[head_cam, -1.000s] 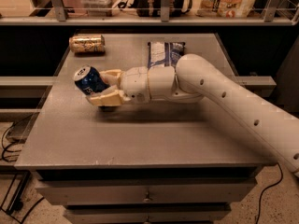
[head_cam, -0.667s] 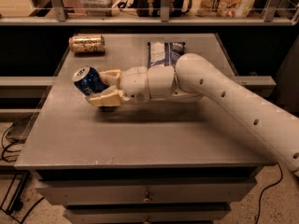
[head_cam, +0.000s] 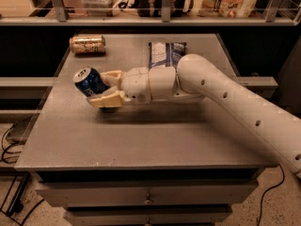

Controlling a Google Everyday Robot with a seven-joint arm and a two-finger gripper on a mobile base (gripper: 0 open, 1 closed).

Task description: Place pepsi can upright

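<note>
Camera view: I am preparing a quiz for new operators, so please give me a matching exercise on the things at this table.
1. pepsi can
2. gold can
3. blue-white packet
4. tool

A. lying on its side, far left of the table
B. flat near the far edge, by the arm
C. tilted, loose between two fingers
D. over the table's left half, opening around a can

Pairs: 1-C, 2-A, 3-B, 4-D.
</note>
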